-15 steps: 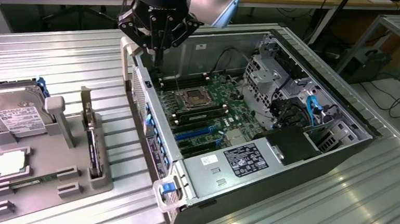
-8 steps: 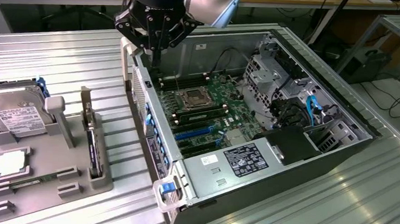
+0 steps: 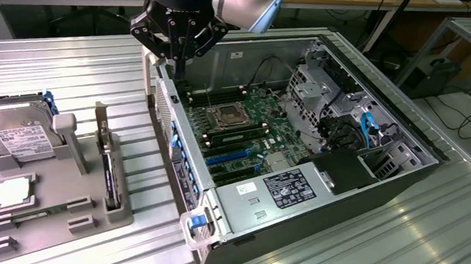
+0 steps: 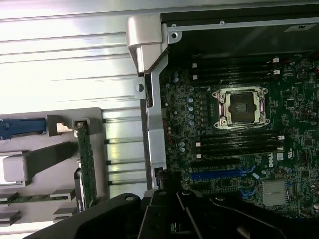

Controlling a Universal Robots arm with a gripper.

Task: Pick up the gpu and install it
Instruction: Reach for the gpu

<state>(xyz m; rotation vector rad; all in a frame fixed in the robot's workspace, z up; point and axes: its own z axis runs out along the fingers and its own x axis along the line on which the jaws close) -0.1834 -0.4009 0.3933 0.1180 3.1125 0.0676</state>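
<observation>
Exterior view: the black gripper (image 3: 178, 72) hangs under a smooth silver arm, over the far corner of the open case (image 3: 396, 178). Its two fingers meet in one narrow tip, pressed together with nothing between them. The tip is just above the case's rear wall, near the memory slots.

The gpu (image 3: 110, 173) is well apart from the gripper, toward the exterior view's left. It stands on its edge in a slot of a grey matte plastic holder (image 3: 46, 225), with its silver bracket at the far end pointing up. In the wrist view the gpu (image 4: 87, 169) shows edge-on as a thin green strip between grey blocks of the holder.

Further to the exterior view's left in the same holder, a hard drive (image 3: 19, 134) with a shiny metal face and a white label leans in blue clips. Nearer the camera lies a small square silver chip (image 3: 11, 193).

The table (image 3: 75, 79) is pale metal with long parallel ribs, and it reflects the light.

Inside the case the green motherboard (image 3: 252, 130) lies flat. It carries a square socket (image 3: 227, 115) in a metal frame, black memory slots on both its sides, and blue long slots (image 3: 229, 157). A grey box with a black label (image 3: 285, 190) sits at the near end.
</observation>
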